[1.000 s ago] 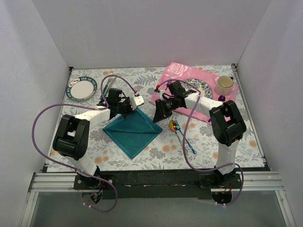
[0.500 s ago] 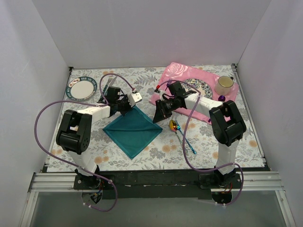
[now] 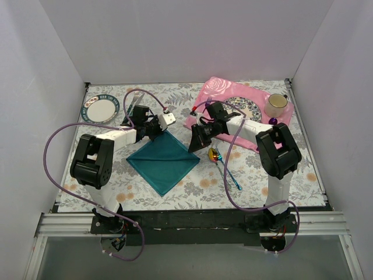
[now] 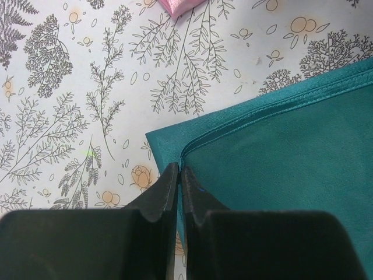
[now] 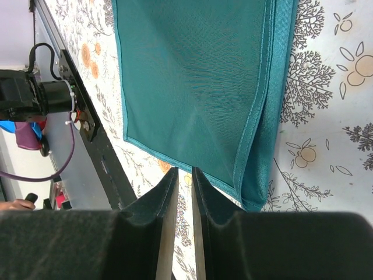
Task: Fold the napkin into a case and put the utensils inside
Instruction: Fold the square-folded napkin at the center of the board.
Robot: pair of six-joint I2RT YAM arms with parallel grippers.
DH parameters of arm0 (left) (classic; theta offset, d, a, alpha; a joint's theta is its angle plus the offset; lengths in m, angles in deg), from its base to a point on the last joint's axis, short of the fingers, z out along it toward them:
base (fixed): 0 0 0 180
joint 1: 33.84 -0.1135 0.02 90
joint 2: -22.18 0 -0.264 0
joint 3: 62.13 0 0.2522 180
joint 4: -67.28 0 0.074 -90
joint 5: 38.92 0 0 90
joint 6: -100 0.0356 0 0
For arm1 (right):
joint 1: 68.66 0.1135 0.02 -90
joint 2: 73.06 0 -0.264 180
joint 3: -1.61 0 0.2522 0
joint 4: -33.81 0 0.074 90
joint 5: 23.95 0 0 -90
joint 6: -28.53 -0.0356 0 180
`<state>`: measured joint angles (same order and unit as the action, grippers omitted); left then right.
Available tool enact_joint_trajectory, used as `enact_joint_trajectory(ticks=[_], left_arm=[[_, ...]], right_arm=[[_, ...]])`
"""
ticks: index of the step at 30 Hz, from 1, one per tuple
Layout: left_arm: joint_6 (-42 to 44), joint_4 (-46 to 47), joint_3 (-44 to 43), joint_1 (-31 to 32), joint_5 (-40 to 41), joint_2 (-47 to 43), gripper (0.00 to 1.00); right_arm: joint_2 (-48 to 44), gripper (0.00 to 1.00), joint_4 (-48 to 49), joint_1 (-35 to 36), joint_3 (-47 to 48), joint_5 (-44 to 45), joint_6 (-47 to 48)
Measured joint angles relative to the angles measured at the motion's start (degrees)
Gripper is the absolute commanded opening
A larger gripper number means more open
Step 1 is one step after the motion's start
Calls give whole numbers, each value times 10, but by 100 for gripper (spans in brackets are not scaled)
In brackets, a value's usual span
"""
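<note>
The teal napkin lies folded as a diamond on the flowered table. My left gripper is at its far corner. In the left wrist view the jaws are shut, with the hem of the napkin's upper layer running into them. My right gripper hovers at the right corner. In the right wrist view its fingers stand a narrow slit apart, table showing between them, just short of the napkin's edge. The iridescent utensils, a gold-pink spoon bowl and a blue handle, lie right of the napkin.
A pink rose placemat at the back right carries a patterned plate and a mug. A blue-rimmed plate sits at the back left with cutlery beside it. White walls enclose the table.
My left arm shifted slightly while its gripper stayed shut at the napkin's far corner. The right gripper's jaws have narrowed and it has barely moved.
</note>
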<state>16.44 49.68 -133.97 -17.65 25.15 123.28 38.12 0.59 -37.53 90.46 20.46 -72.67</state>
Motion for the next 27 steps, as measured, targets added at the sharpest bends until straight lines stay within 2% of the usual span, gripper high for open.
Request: enact_joint_trajectory(ticks=[27], left_arm=[[6,17,0,0,15,17,6]], right_arm=[[29,19,17,25,-10,4,-16]])
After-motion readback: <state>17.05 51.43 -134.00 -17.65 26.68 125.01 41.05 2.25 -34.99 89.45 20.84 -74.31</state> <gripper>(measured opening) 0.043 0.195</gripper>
